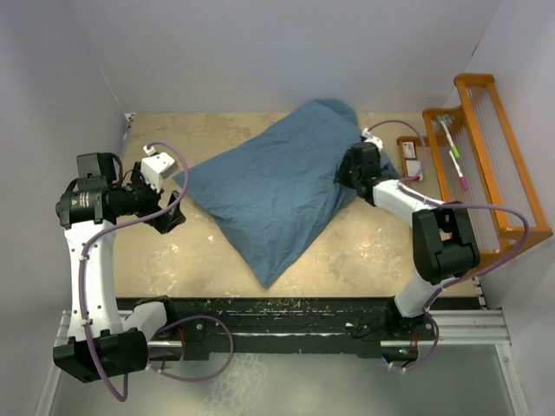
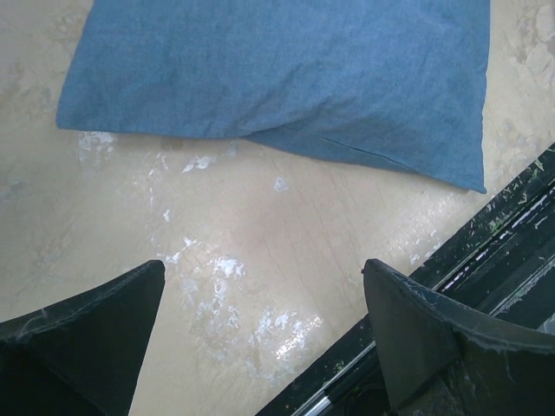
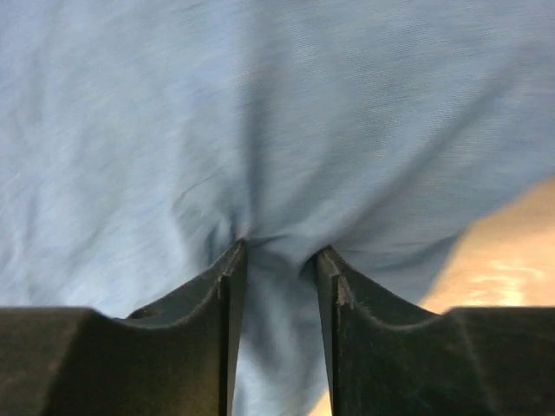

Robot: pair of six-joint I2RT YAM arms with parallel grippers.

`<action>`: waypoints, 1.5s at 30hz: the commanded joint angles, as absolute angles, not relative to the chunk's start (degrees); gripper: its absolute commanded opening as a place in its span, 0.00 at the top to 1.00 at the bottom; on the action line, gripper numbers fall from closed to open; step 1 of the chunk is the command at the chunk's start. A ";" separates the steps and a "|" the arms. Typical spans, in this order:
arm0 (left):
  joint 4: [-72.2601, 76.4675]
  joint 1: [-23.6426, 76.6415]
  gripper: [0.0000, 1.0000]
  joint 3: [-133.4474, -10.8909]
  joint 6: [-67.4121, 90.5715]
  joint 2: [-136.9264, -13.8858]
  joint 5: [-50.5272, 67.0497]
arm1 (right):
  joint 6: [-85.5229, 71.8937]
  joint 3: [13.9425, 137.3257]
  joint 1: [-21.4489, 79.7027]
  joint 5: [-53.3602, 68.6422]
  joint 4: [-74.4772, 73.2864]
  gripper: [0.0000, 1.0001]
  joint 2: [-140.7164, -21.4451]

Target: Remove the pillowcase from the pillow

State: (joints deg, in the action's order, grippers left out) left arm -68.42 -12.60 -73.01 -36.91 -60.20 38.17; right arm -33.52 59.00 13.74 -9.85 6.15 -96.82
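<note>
The right gripper [image 3: 282,260] pinches a puckered fold of the blue pillowcase [image 1: 277,191] between nearly closed fingers at the cloth's right edge. The left gripper [image 2: 264,269] hangs spread wide over the bare tabletop [image 1: 364,243], near the pillowcase's left corner and touching nothing. The pillowcase lies slantwise across the middle of the tabletop, with no pillow to be seen. A small card [image 1: 410,152] beside the orange rack [image 1: 499,165] carries print too small to read.

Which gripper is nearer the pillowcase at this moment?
Right. The right gripper pinches a fold of the pillowcase; the left gripper hangs open over the table, apart from it.
</note>
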 commanded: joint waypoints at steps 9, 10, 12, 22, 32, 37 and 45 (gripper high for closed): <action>-67.75 -12.35 0.01 -77.62 -34.77 -59.95 36.59 | -38.86 58.13 42.39 -17.08 9.37 0.98 -86.02; -67.58 -12.33 0.01 -77.49 -34.84 -59.88 36.47 | -39.73 58.11 45.08 -18.12 8.83 0.98 -86.01; -67.22 -12.38 0.01 -77.26 -35.05 -59.93 36.14 | -41.74 59.02 49.65 -19.21 6.65 0.98 -86.63; -68.29 -12.35 0.01 -77.01 -37.17 -60.92 35.80 | -42.95 64.64 41.88 -16.72 -6.85 0.23 -81.87; -69.26 -12.39 0.01 -75.83 -38.99 -60.27 34.30 | -33.03 74.50 21.76 -17.17 -13.37 0.00 -93.91; -71.11 -12.39 0.01 -76.08 -41.17 -59.88 34.04 | -31.73 75.46 15.60 -18.82 -14.55 0.02 -100.73; -71.15 -12.36 0.01 -75.62 -41.92 -60.72 34.53 | -27.34 70.41 14.08 -9.32 -5.18 0.45 -102.13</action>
State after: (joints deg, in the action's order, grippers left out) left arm -71.42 -12.60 -75.53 -40.23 -60.84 33.69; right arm -31.46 73.06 13.37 -14.63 -10.81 -104.75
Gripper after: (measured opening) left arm 0.990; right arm 0.703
